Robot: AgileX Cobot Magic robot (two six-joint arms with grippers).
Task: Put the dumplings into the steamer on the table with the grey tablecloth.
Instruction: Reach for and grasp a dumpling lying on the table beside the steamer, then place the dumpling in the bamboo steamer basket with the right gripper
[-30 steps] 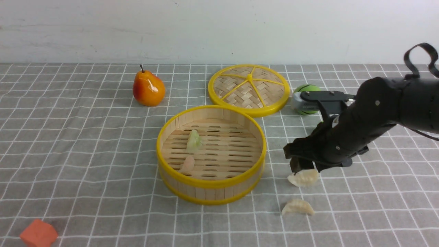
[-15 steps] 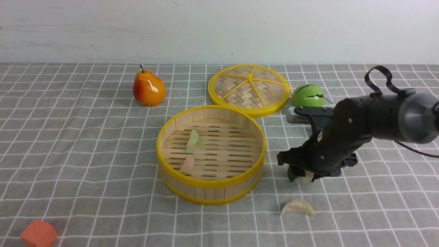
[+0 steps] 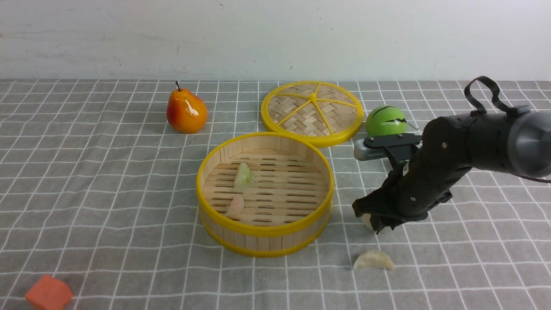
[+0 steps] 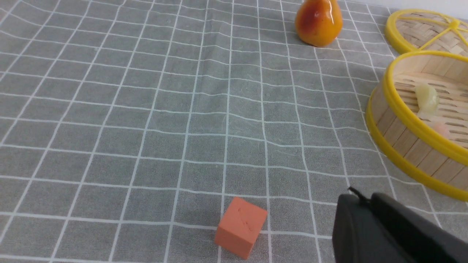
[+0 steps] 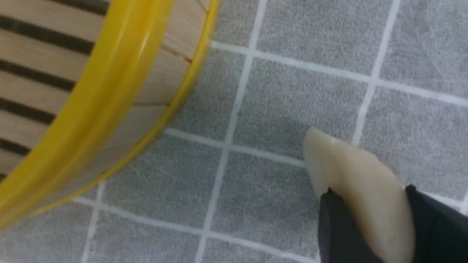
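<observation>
Right arm (image 3: 456,155) matte black, rounded; grey end cap (image 3: 533,144); looped black cable (image 3: 482,92); black right claw (image 3: 373,224).

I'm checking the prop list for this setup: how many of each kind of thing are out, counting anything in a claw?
Dumplings: 4 (green dumpling, pink dumpling, loose cream dumpling, held cream dumpling in the right claw)
Steamer: 1
Lid: 1
Pear: 1
Green ball: 1
Orange cube: 1
Total: 9
</observation>
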